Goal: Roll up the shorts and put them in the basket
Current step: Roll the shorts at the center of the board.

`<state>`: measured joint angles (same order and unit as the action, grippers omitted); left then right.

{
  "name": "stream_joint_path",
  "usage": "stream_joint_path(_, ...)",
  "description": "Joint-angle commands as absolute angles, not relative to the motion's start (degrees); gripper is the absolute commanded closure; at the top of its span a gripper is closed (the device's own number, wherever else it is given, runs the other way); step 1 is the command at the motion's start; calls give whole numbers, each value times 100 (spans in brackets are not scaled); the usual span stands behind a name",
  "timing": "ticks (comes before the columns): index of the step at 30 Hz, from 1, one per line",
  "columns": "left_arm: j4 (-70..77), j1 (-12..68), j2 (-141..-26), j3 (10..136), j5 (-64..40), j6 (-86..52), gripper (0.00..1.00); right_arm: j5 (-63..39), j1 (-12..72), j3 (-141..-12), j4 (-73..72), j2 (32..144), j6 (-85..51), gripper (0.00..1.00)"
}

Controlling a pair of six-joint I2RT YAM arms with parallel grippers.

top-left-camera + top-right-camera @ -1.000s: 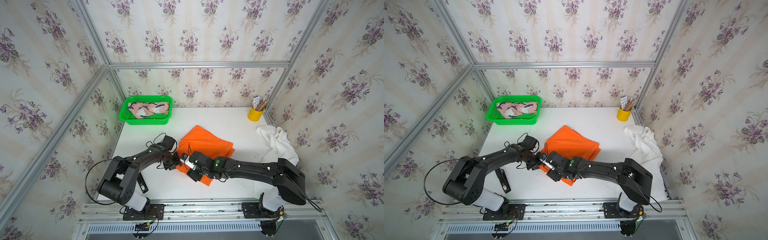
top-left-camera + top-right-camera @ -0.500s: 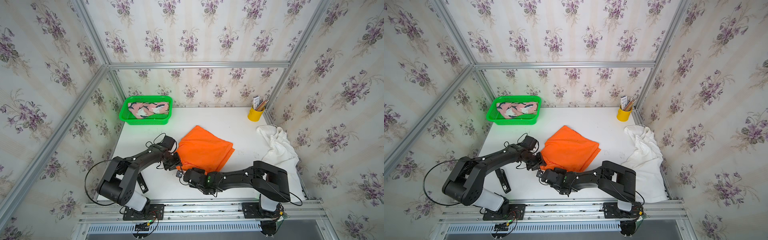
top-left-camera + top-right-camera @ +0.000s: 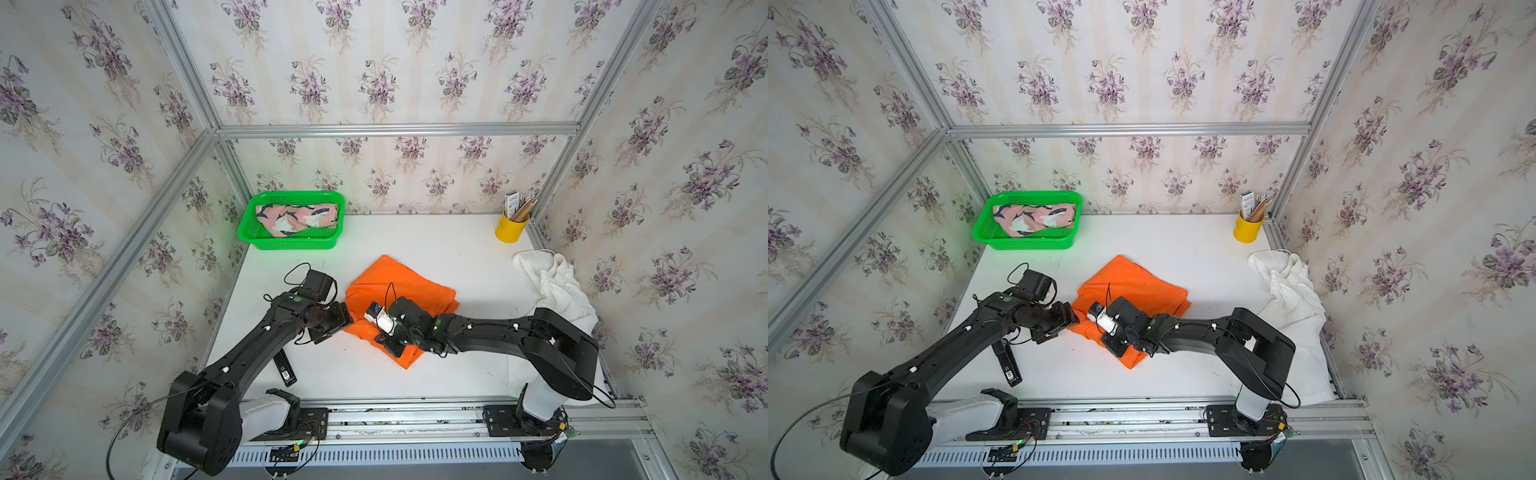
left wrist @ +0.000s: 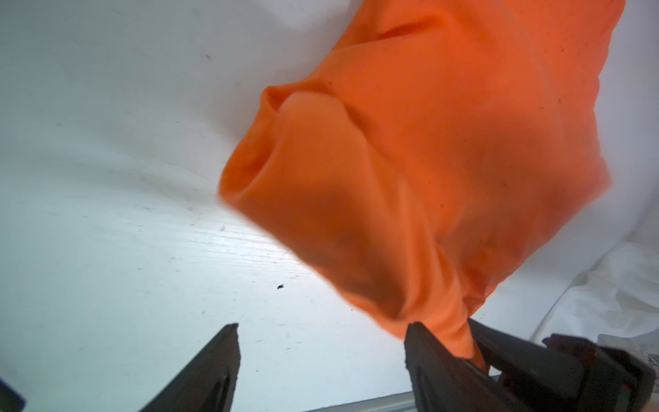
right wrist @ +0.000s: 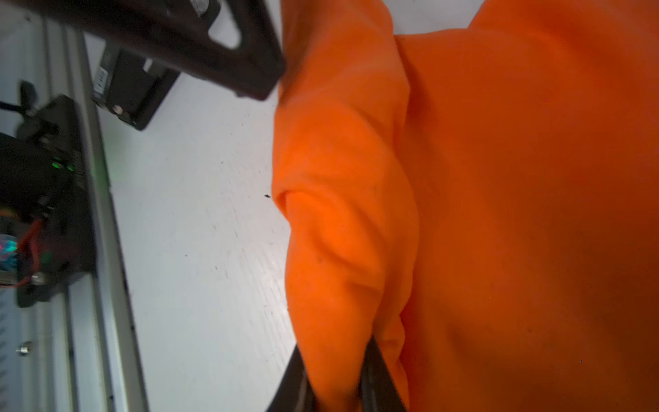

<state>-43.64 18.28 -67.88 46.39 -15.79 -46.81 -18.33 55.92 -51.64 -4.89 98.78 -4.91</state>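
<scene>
Assessing progress first, we judge one garment of three finished. The pink cloth shorts with navy-and-white print (image 3: 297,216) lie as a compact bundle inside the green plastic mesh basket (image 3: 291,246) at the far left corner of the white table (image 3: 436,237). The plain orange cloth shorts (image 3: 409,286) lie folded at the middle of the table, toward the near edge. No roll shows in them yet, only a raised fold along the near-left side. The larger white cloth shorts (image 3: 557,291) lie crumpled against the right edge, unrolled. Two garments therefore remain.

Gripper states:
- The right gripper (image 5: 335,347) is clamped on a fold of the orange shorts at that near-left side. The right wrist view shows cloth pinched between its jaws.
- The left gripper (image 4: 321,326) has its jaws well apart with only bare table between them. A bunched tip of orange cloth lies against the outer face of one jaw, and we cannot tell whether it is caught there.

Orientation:
- The orange shorts form a rough diamond, corners toward the table's edges. Length and width are nearly equal, so we judge the long axis weak, running from the far corner to the near corner.
- The raised fold runs between the two grippers.
- The white shorts run lengthwise along the right edge.
- The pink bundle lies lengthwise along the far edge.
</scene>
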Motion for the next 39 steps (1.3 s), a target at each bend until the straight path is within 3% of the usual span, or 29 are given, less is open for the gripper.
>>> stream_joint_path(1, -4904, 1827, -6756, 4798, -1312, -4405, 23, -4001, 5106, -5280, -981, 10218, -1555, 100)
stream_joint_path(5, -4753, 1885, -7002, 4968, -1429, -4341, 23, -5015, 4417, -5513, -1089, 10991, -2333, 99)
stream_joint_path(9, -4477, 2042, -7515, 5309, -1412, -4277, 23, -4841, 4066, -5773, -488, 11529, -2409, 97)
stream_joint_path(14, -4109, 2133, -8574, 5928, -1339, -4133, 26, -4459, 3999, -6001, 170, 11695, -2178, 81)
stream_joint_path(17, -4302, 2132, -9232, 6457, -1112, -3854, 31, -4076, 3999, -6059, 452, 11492, -2046, 72)
stream_joint_path(20, -4316, 2113, -9688, 6553, -855, -3674, 43, -3498, 3999, -6100, 934, 11087, -1807, 63)
stream_joint_path(23, -4202, 2001, -10034, 6507, -869, -3563, 47, -3212, 4005, -6016, 1454, 10648, -1571, 59)
stream_joint_path(31, -4426, 1913, -10880, 7083, -923, -3075, 51, -2791, 3993, -5009, 1346, 9988, -1731, 63)
stream_joint_path(35, -4451, 1914, -10937, 7137, -1034, -2908, 51, -2093, 4020, -5090, 1617, 10027, -1740, 61)
stream_joint_path(39, -4487, 1914, -10660, 7041, -1005, -2830, 49, -918, 4569, -5410, 1768, 9210, -1244, 42)
